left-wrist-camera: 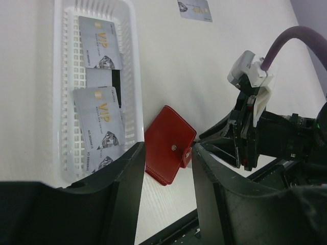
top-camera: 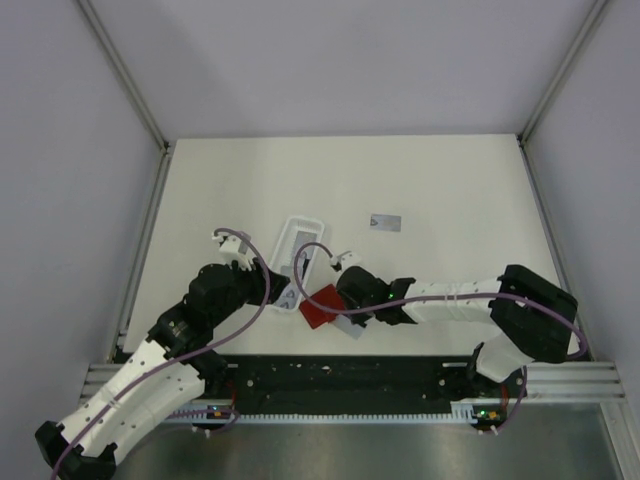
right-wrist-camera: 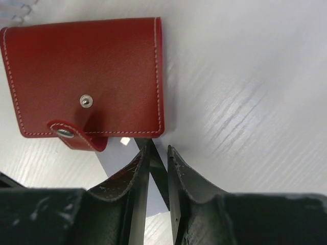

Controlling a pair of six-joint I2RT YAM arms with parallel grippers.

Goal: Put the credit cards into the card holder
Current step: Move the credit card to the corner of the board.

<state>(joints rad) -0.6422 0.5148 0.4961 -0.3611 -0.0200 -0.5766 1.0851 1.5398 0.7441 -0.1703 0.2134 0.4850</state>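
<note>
The red card holder (top-camera: 320,303) lies closed, clasp unsnapped, near the table's front, and also shows in the left wrist view (left-wrist-camera: 167,144) and the right wrist view (right-wrist-camera: 87,71). A grey credit card (right-wrist-camera: 115,159) lies flat, partly tucked under its near edge (top-camera: 352,327). My right gripper (right-wrist-camera: 158,146) is down at that card's dark stripe, jaws nearly shut with a narrow gap. My left gripper (left-wrist-camera: 168,150) is open and empty above the white tray. At least four more cards (left-wrist-camera: 99,122) lie in the white tray (left-wrist-camera: 134,76). Another card (top-camera: 386,222) lies loose further back.
The white slotted tray (top-camera: 300,228) sits just left of the holder, close to my left gripper (top-camera: 283,292). My right arm (left-wrist-camera: 276,138) reaches in from the right, close to the left fingers. A black rail runs along the table's front edge (top-camera: 340,375).
</note>
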